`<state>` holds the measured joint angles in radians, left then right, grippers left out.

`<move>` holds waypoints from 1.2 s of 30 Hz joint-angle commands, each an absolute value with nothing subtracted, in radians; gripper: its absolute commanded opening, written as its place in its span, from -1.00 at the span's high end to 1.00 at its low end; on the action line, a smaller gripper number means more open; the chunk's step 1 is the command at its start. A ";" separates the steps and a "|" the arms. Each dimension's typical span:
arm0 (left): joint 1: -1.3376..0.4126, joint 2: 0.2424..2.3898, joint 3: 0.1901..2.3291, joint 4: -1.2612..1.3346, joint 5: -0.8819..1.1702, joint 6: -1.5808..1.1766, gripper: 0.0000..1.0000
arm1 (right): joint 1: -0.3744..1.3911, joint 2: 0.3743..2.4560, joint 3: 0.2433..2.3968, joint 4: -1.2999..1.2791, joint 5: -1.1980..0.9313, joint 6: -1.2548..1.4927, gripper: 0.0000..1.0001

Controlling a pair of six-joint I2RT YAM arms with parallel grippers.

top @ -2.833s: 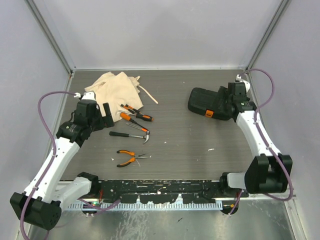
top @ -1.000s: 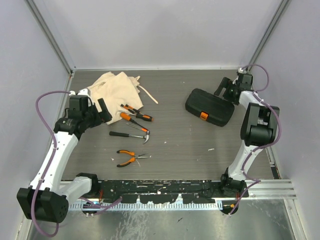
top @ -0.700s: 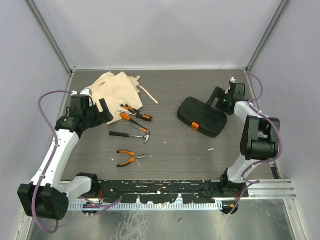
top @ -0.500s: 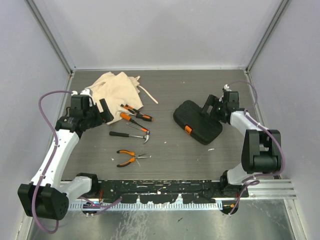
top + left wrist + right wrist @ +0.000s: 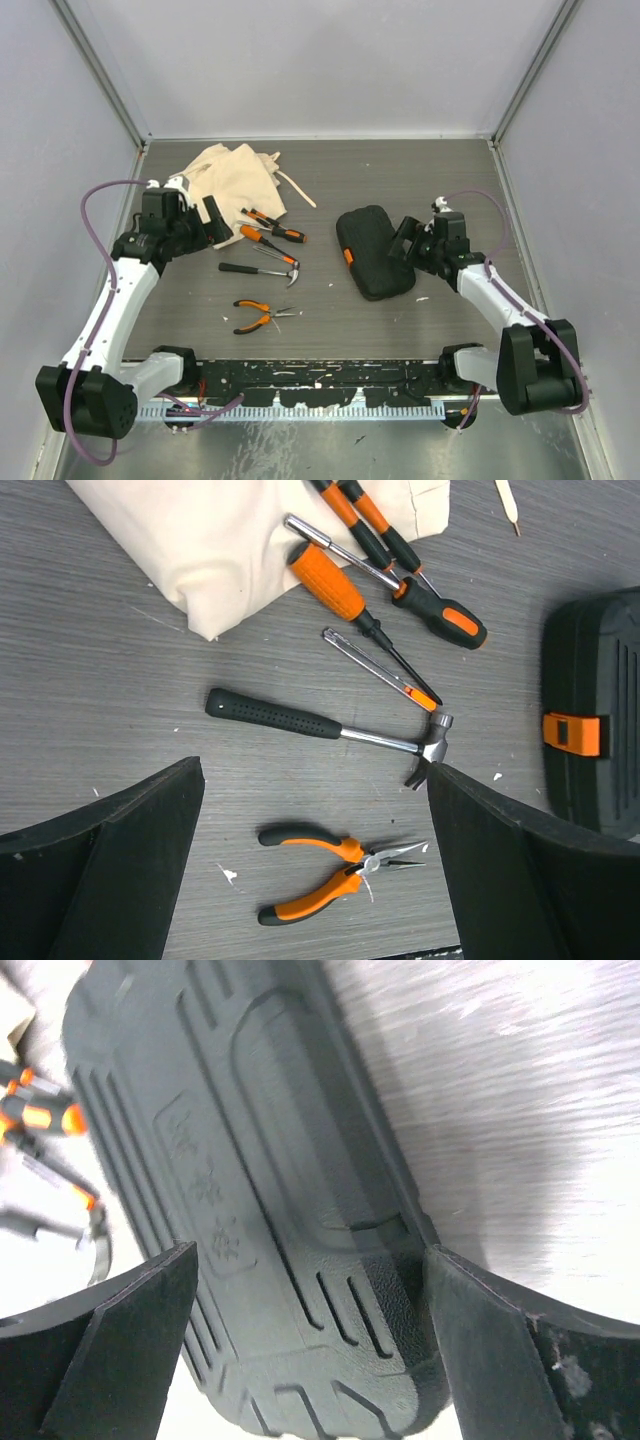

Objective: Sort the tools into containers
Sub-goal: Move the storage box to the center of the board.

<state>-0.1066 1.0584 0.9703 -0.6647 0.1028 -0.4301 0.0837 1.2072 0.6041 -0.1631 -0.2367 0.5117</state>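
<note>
The case [image 5: 372, 252] lies shut in the middle of the table [image 5: 340, 190], its orange latch [image 5: 347, 256] turned toward the tools. The right gripper [image 5: 407, 243] is at its right end, jaws wide apart with the end of the case between them. It seems to hold nothing, though the blurred wrist view does not show if a finger touches the plastic. The left gripper [image 5: 210, 214] hovers wide open and empty beside the bag [image 5: 230, 175]. Screwdrivers [image 5: 272, 228], hammer [image 5: 258, 270] and pliers [image 5: 262, 316] lie loose between bag and case, none sorted. I judge the step is placing the case near the tools. Next, the left gripper is to reach over to the tools beside the bag.
</note>
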 commanded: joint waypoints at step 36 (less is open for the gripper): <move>-0.636 1.280 0.810 -0.137 -0.040 -0.824 -0.84 | 0.324 1.307 0.840 -0.227 -0.035 0.276 -1.00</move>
